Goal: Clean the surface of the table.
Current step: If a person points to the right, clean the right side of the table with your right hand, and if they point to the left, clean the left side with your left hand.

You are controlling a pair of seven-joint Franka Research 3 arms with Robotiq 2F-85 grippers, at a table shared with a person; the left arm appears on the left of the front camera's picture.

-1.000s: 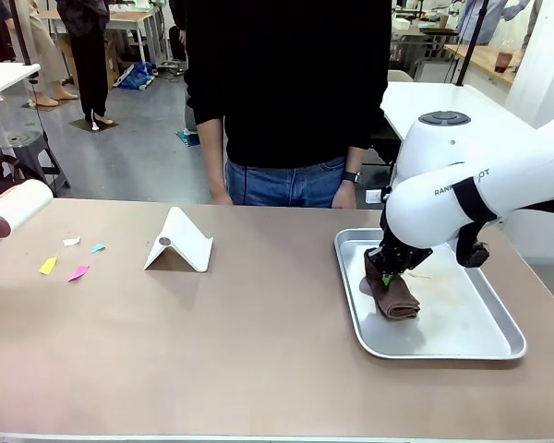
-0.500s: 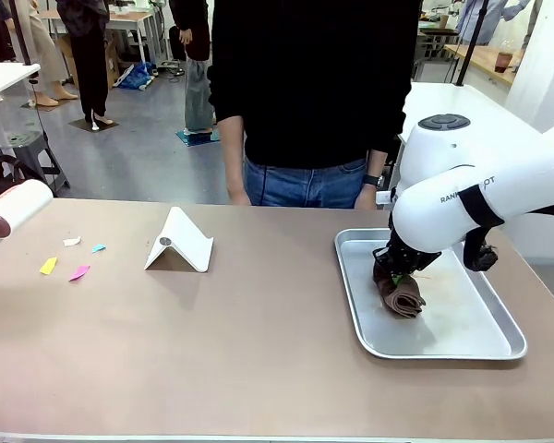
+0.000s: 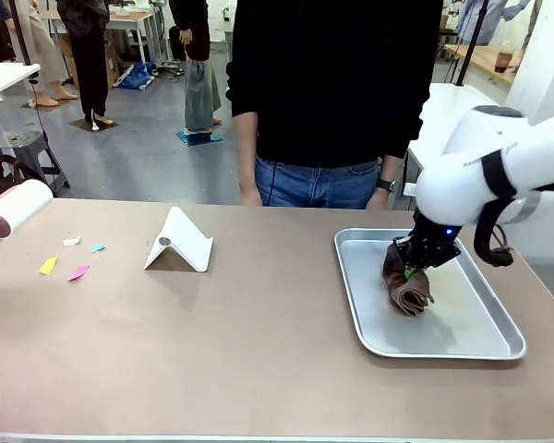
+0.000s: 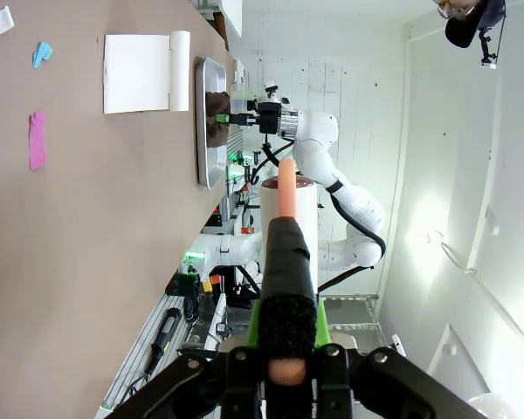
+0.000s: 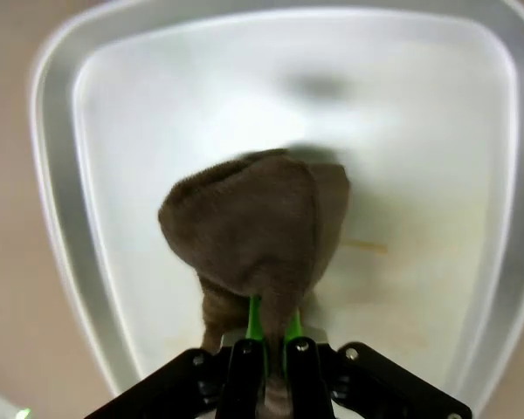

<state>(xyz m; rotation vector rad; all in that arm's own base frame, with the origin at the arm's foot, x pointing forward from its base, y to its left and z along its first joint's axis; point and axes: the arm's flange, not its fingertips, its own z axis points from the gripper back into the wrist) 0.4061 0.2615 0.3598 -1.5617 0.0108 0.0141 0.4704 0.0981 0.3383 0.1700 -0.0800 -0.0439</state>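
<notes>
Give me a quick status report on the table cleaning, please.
Left end effector shut on lint roller. Right end effector shut on brown cloth over tray. Table: paper scraps uncleared; white stand near them.

Open lab or workshop: white worktables (image 3: 0, 81), stool (image 3: 23, 146), grey floor (image 3: 138, 157), people (image 3: 88, 46) standing.

Roller (image 3: 18, 205) half off the front view's left edge (handle end (image 4: 284, 371) blurred)
</notes>
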